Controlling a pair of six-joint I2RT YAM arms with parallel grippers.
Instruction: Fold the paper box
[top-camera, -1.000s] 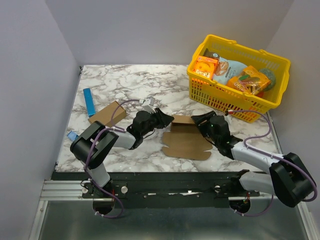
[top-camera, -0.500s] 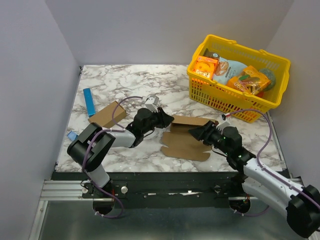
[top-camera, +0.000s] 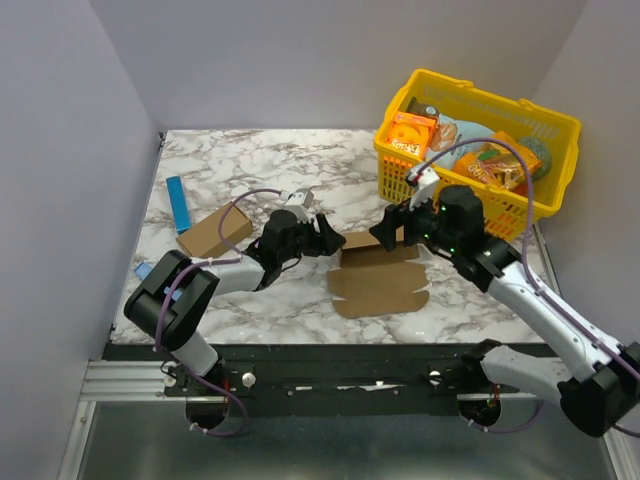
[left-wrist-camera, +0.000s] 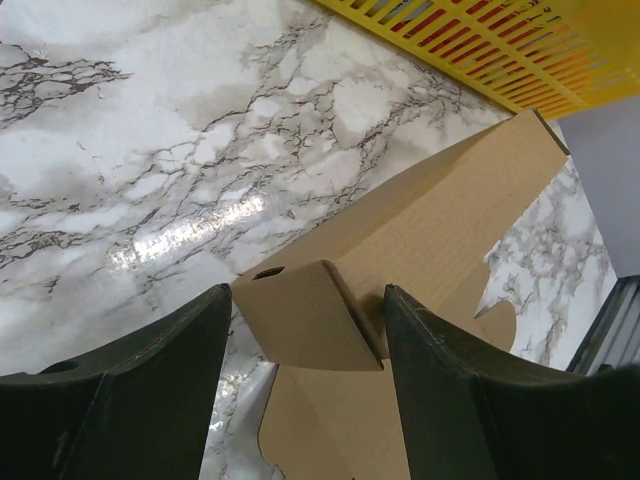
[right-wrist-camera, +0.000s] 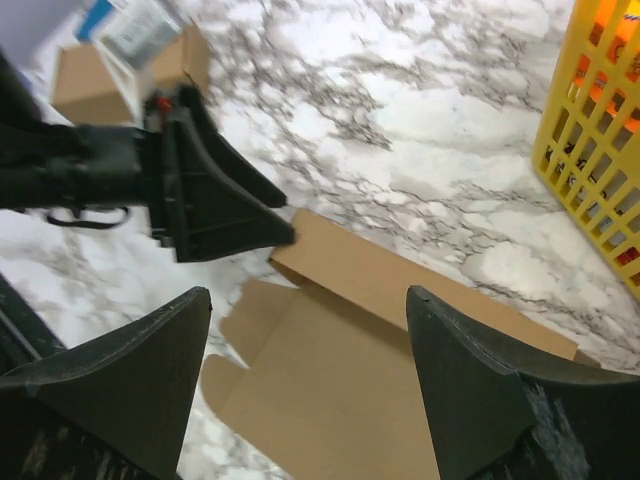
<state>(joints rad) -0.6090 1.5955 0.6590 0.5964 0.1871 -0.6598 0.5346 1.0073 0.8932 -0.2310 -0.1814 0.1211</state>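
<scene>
Paper box (top-camera: 376, 285) partly behind right gripper (top-camera: 392, 231)

One paper box (top-camera: 375, 282), one closed brown carton (top-camera: 215, 232), one yellow basket (top-camera: 398, 178) and one blue bar (top-camera: 178, 203)

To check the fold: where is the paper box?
In the top view the paper box lies mid-table between the left hand and right hand, near the yellow basket.

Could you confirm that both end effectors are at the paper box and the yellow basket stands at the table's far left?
Not quite: the top view shows the basket at the far right. The left end effector and the right end effector are indeed both at the paper box.
</scene>
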